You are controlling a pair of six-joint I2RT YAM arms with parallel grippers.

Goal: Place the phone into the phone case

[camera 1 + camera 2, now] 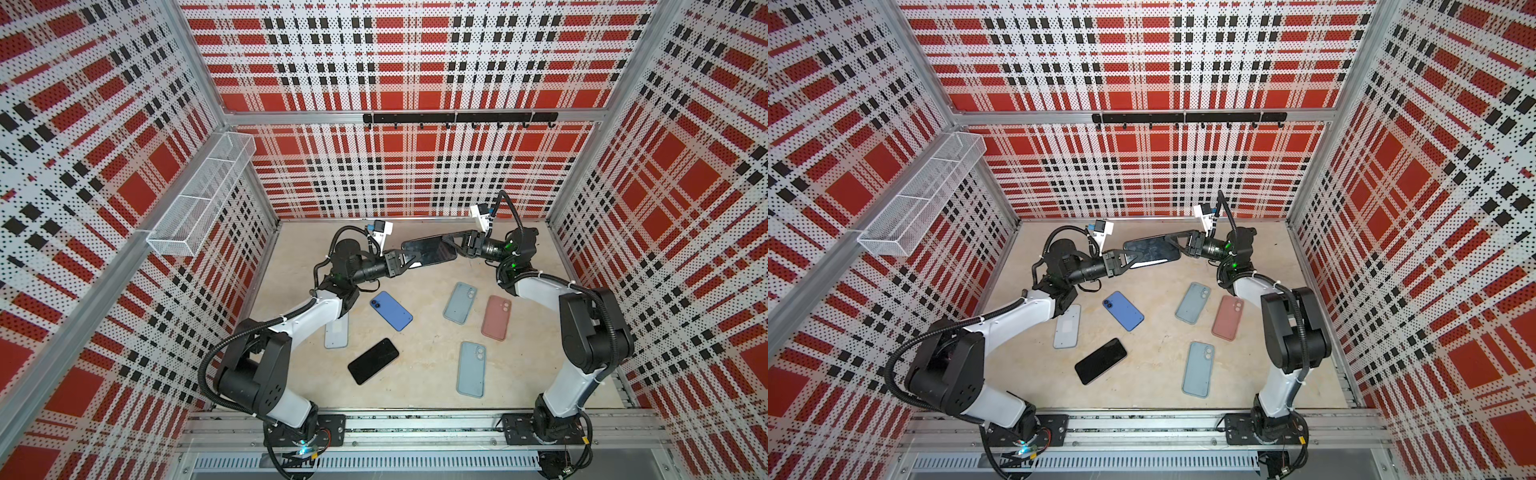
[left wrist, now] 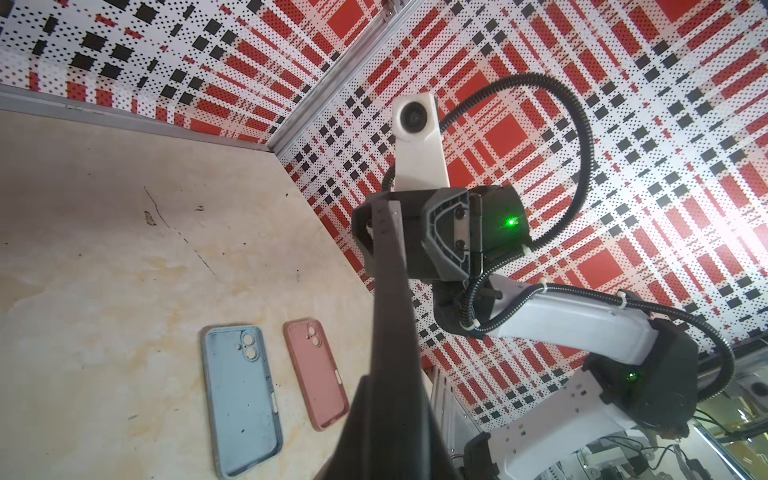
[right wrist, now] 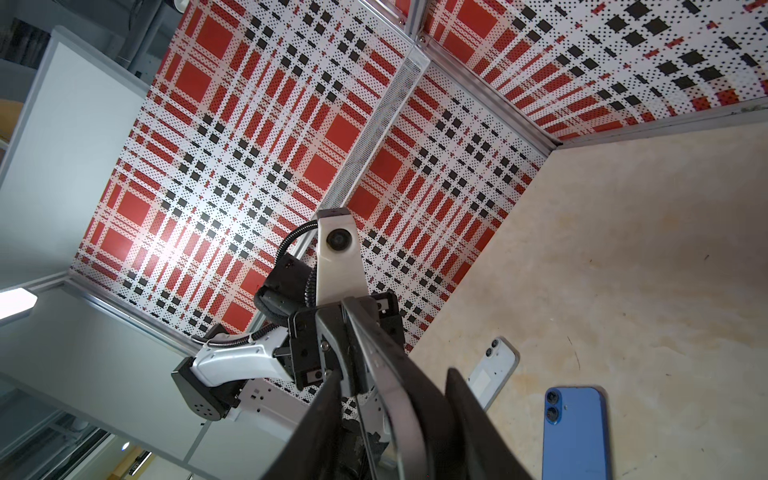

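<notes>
A dark phone (image 1: 430, 249) (image 1: 1152, 249) hangs level in the air above the back of the table, between my two grippers. My left gripper (image 1: 411, 259) (image 1: 1133, 258) is shut on its left end; in the left wrist view the phone's thin edge (image 2: 390, 332) runs out from the shut fingers. My right gripper (image 1: 451, 241) (image 1: 1173, 240) is at the right end. In the right wrist view its jaws straddle the phone (image 3: 390, 386) with a gap on one side, so it is open. Empty phone cases lie below: light blue (image 1: 459, 302), pink (image 1: 496, 318), light blue (image 1: 471, 369).
A blue phone (image 1: 391, 310) lies camera side up at mid table and a black phone (image 1: 373, 360) nearer the front. A pale grey phone or case (image 1: 336, 332) is partly under my left arm. A wire basket (image 1: 199, 195) hangs on the left wall.
</notes>
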